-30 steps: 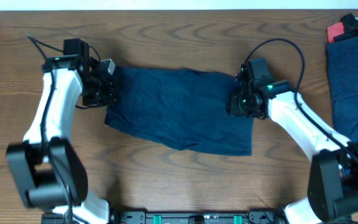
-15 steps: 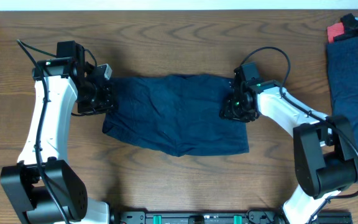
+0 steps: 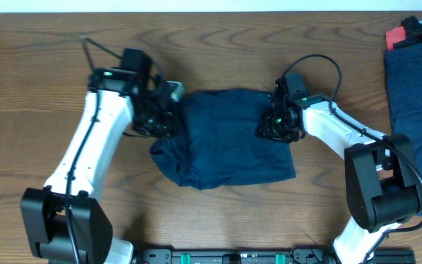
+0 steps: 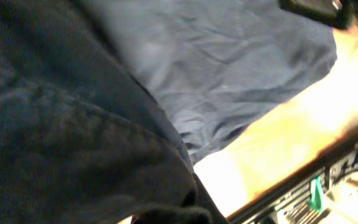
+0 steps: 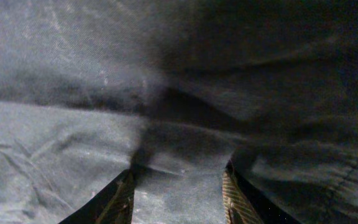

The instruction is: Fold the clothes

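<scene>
- Navy fabric is the work piece: the dark blue garment lies at the middle of the wooden counter. Its right half is flat. Its left half is bunched and drawn in toward the centre.
- Your left end effector sits at the garment's left edge, left of centre in the overhead view. Its wrist camera shows hanging cloth close to the lens and no fingers, so I cannot tell how its jaws stand. The gathered edge suggests a grip.
- Your right end effector is at the garment's right edge, right of centre. Its wrist view shows the fingers low in the frame with a fold of cloth between them. I read it as part open at that edge.
- Step in hand, by my judgement: the first fold, left edge over toward the right, with the right side anchored.
- A second blue cloth and a red item lie at the upper right and are untouched.
- Next move calls for:
  - laying the left edge level on the right edge;
  - keeping the underlying layer from dragging along;
  - letting go only once the fold lies flat.
</scene>
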Available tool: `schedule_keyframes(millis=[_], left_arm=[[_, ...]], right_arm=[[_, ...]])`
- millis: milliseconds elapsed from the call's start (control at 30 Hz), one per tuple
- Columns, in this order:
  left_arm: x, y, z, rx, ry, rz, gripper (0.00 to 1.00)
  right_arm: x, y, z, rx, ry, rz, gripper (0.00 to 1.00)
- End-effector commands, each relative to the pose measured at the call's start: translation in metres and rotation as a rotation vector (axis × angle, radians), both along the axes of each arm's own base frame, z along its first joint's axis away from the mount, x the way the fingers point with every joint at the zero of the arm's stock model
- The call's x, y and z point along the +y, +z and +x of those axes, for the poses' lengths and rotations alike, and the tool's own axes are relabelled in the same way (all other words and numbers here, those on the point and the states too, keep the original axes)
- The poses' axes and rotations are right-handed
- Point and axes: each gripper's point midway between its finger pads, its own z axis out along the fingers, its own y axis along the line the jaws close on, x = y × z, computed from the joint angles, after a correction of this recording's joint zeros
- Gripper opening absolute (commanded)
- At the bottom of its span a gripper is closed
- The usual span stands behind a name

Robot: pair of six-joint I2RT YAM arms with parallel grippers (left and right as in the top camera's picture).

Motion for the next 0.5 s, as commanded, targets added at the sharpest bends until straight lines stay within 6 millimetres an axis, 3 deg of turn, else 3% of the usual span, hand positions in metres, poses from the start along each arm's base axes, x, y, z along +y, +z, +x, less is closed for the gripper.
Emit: schedule_keyframes(millis=[0,267,467], left_arm=[[-0.024,0.009,-0.008,-0.018,-0.088,-0.035,0.06],[-0.047,0.017,-0.018,-0.059,-0.164,-0.048,0.06],[-0.042,0.058,-0.014,-0.216,-0.159,-0.049,0.06]], right_arm=[[0.000,-0.025,-0.016,0.085,-0.004,-0.009,0.45],[-0.002,-0.025,-0.017,0.091,-0.010,-0.018,0.46],[-0.006,-0.027,-0.020,0.104,-0.013,-0.038,0.45]])
